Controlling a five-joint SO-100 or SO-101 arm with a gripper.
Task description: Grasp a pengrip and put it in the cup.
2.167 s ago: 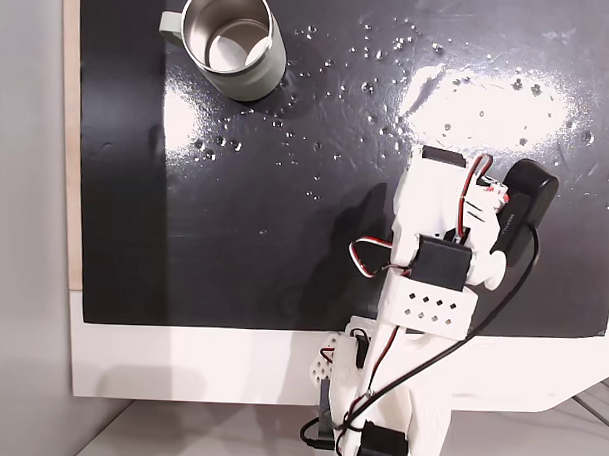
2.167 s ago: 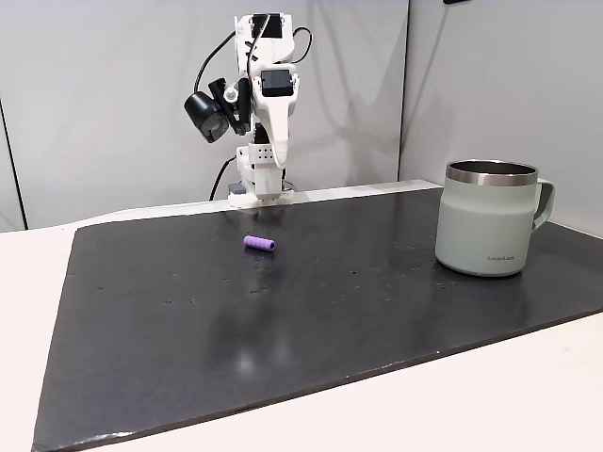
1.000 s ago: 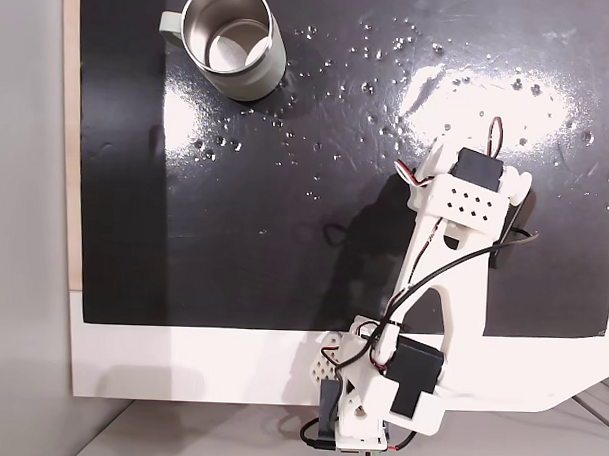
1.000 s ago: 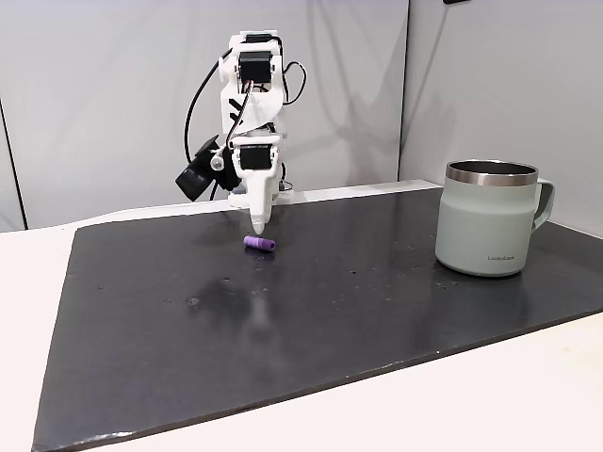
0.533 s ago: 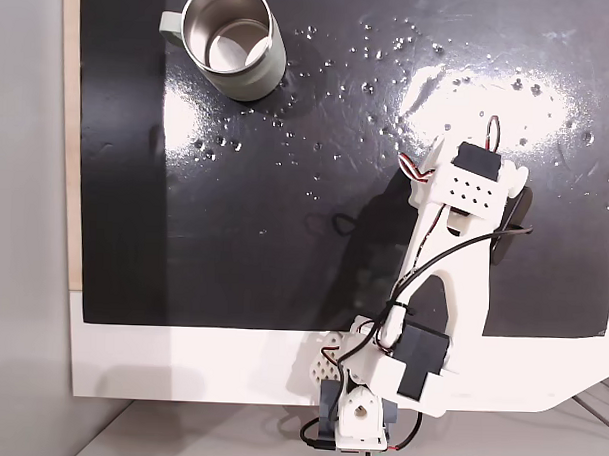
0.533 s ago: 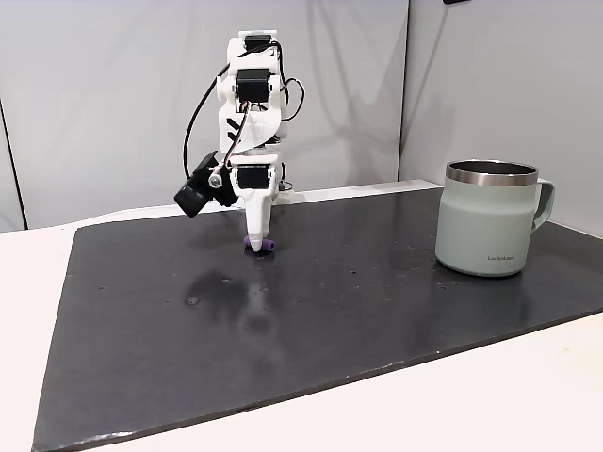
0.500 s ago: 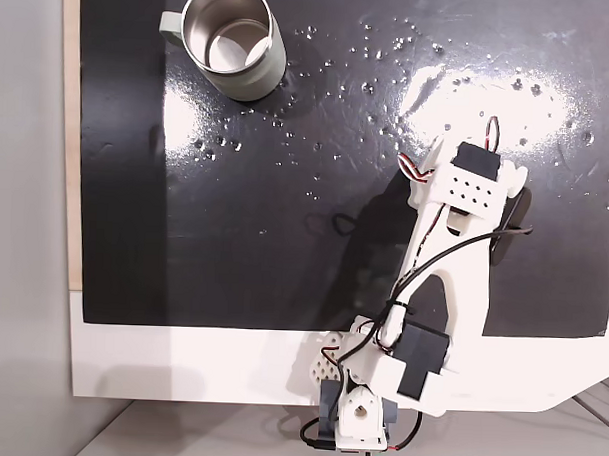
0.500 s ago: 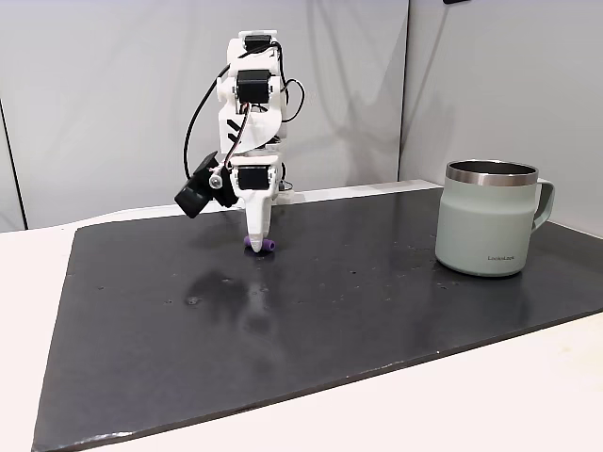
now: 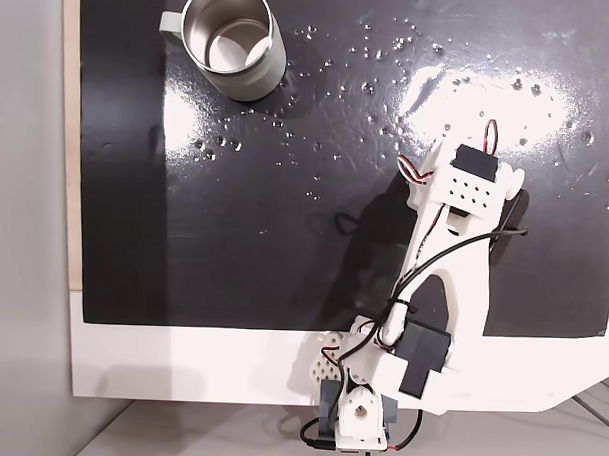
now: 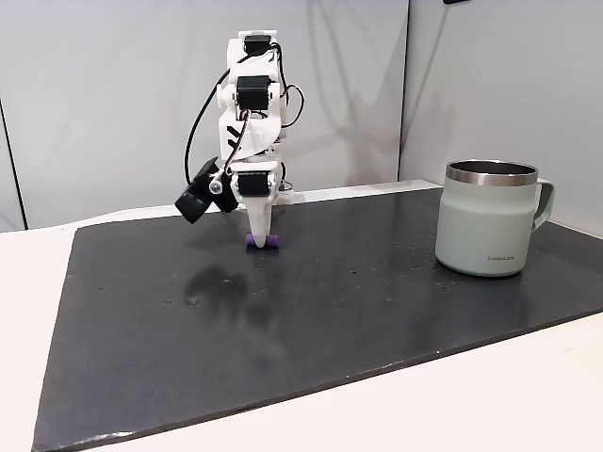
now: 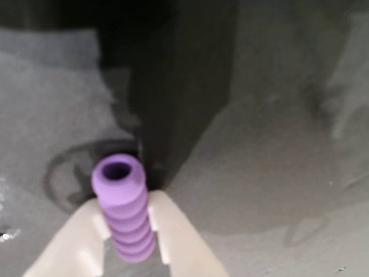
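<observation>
The purple ribbed pengrip (image 11: 122,202) lies on the black mat, and both white fingers of my gripper (image 11: 128,222) press against its sides in the wrist view. Seen from the side fixed view, the gripper (image 10: 261,237) points straight down with its tip on the mat, and the pengrip (image 10: 273,243) pokes out beside it. From above, the arm (image 9: 466,194) covers both gripper and pengrip. The sage-green cup (image 10: 485,235) with its steel interior stands upright far to the right of the gripper in the side fixed view; in the top fixed view the cup (image 9: 252,81) is at the mat's upper left.
The black mat (image 10: 377,311) has bare room between the gripper and the cup. The arm's base (image 9: 363,410) sits on the white table edge below the mat. A black wrist camera (image 10: 196,201) hangs left of the gripper in the side fixed view.
The arm has unfolded and dropped the gripper from high up onto the pengrip; over the last half second it sank a little lower around it. The cup has not moved.
</observation>
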